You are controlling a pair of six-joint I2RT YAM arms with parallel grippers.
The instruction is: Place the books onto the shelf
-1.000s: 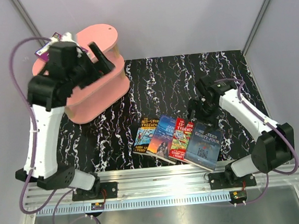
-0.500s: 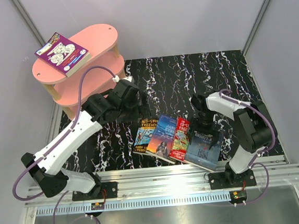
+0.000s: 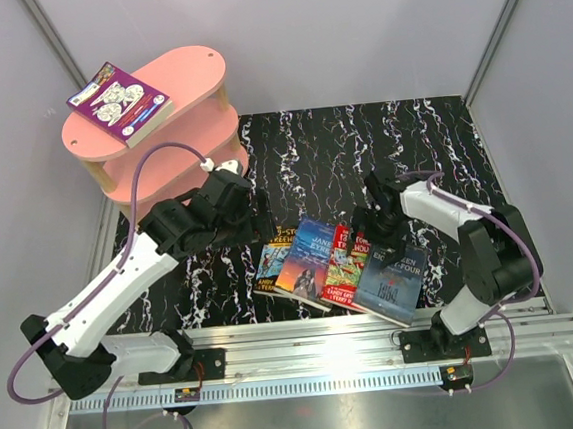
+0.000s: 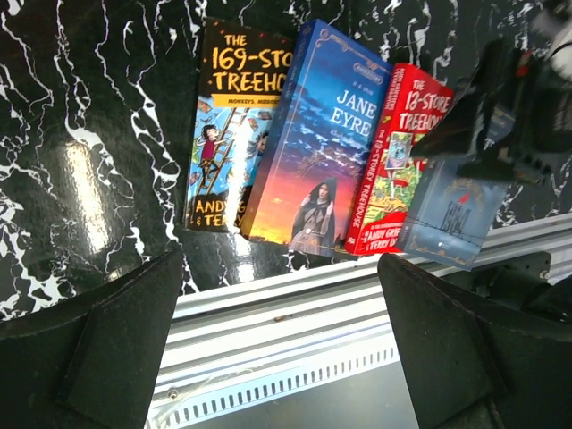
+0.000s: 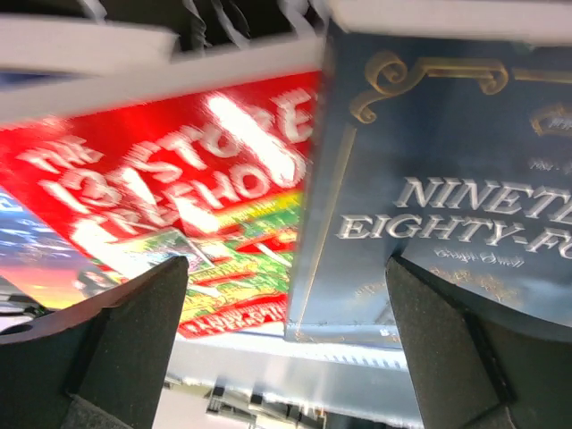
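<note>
Purple book (image 3: 119, 103) now lies on the shelf's (image 3: 194, 77) top board. My left jaws, spread and empty, have swung down above four books (image 3: 326, 266) rowed on the worktop (image 3: 312, 162). My right jaws, spread, sit low over the dark blue book (image 3: 393, 283).

Beyond the row of books (image 3: 316, 264), bare table (image 3: 321, 151) lies open — the left gripper (image 3: 262, 220) and right gripper (image 3: 372, 235) crowd the row's far edge, and the shelf (image 3: 166, 157) blocks its far-left.

Purple book (image 3: 118, 103) tops shelf (image 3: 194, 77); four books (image 3: 340, 270) lie fanned.
</note>
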